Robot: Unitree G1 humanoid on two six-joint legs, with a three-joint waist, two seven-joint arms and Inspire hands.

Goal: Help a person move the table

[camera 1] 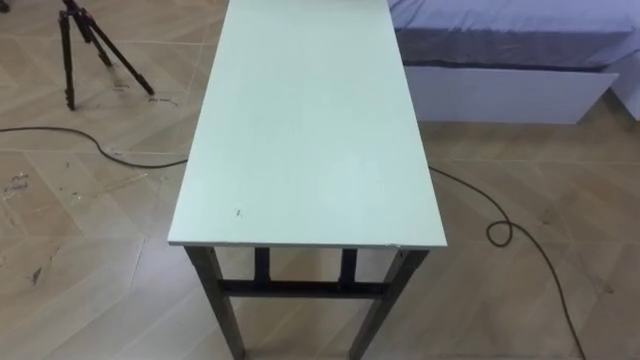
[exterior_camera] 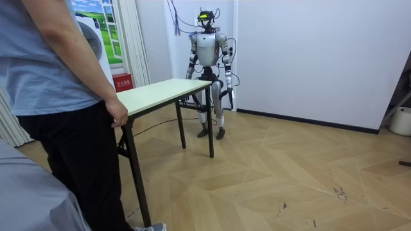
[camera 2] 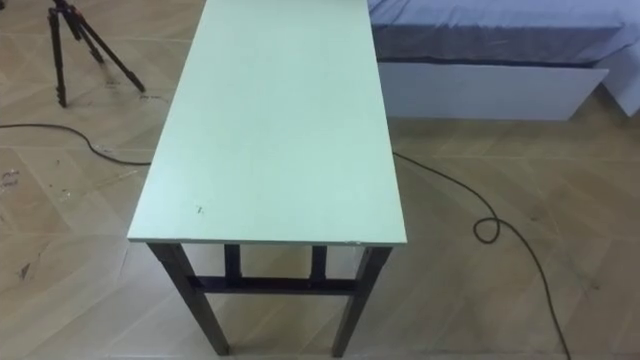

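- Bench (camera 1: 305, 130) is noted standing on the floor, with one short end just ahead of both robot hands.
- Left robot hand (exterior_camera: 227, 82) and right robot hand (exterior_camera: 189, 76) are hung at the robot's sides; whether open or closed cannot be told.
- Person's hand (exterior_camera: 118, 114) is recorded at the bench end farthest from the robot hands.

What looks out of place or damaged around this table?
Nothing much stands out. The table stands level on its legs, with no spill or break. The only blemishes are a dark speck on the top near the robot's end and some scuff marks on the floor.
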